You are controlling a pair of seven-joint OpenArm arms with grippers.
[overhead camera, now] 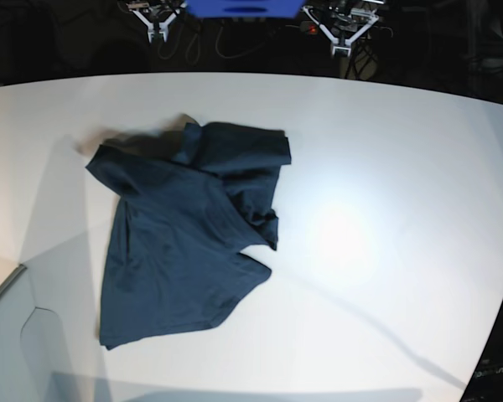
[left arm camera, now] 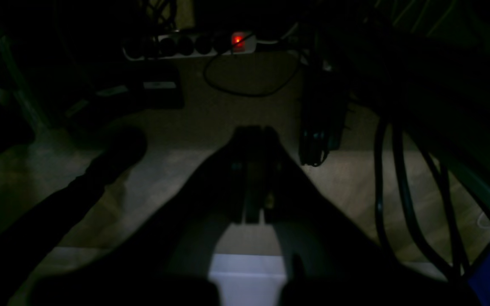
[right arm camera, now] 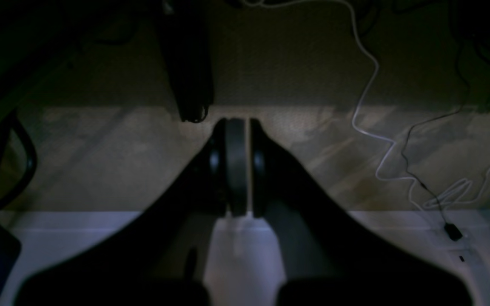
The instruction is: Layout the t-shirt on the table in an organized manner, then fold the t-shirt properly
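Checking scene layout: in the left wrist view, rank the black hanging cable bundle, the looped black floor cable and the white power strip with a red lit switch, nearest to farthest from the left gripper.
From the left gripper:
1. black hanging cable bundle, just right of the tips.
2. looped black floor cable, ahead.
3. white power strip, farthest, upper left.

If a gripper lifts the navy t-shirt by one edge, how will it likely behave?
The t-shirt already lies crumpled, with overlapping folds, so it is probably floppy and would drape and hang rather than hold its shape. It looks thin, so likely light. On the glossy white table it may slide easily when pushed.
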